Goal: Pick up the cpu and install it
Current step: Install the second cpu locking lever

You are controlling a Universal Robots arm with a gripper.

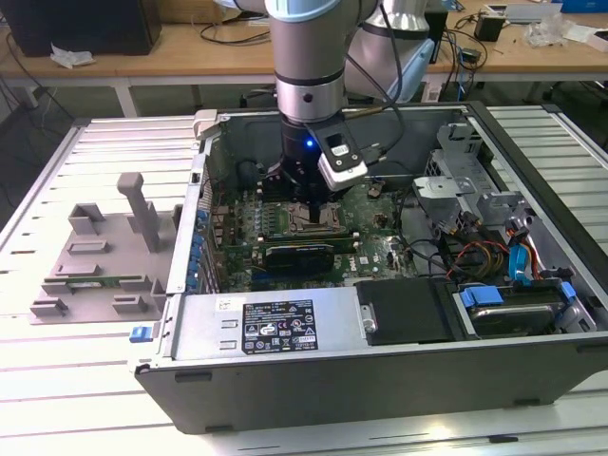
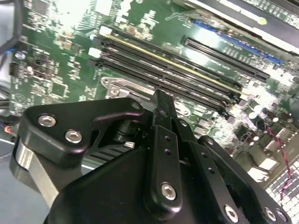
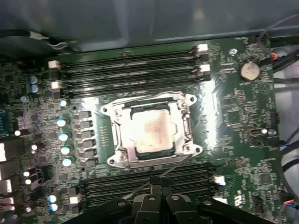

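The cpu (image 3: 154, 132), a silver-grey square, lies flat inside the metal socket frame (image 3: 122, 154) on the green motherboard (image 3: 233, 135). In the first wrist view my gripper (image 3: 156, 181) is beside the socket and over the memory slots, fingers together with nothing between them. Its tip is at a thin metal lever (image 3: 177, 164) that sticks out slantwise from the socket's corner; whether it touches is unclear. In the exterior view the gripper (image 1: 308, 211) hangs straight down inside the open computer case, just above the socket (image 1: 330, 221). The second wrist view shows a black finger (image 2: 162, 140) above the memory slots (image 2: 187, 74).
A long black expansion card (image 1: 299, 255) lies just in front of the socket. The power supply (image 1: 275, 323), a drive bay (image 1: 508, 309) and cables (image 1: 475, 256) crowd the case. The case walls (image 1: 185, 237) stand around the board. A grey fixture (image 1: 100, 256) sits on the table at the exterior view's left.
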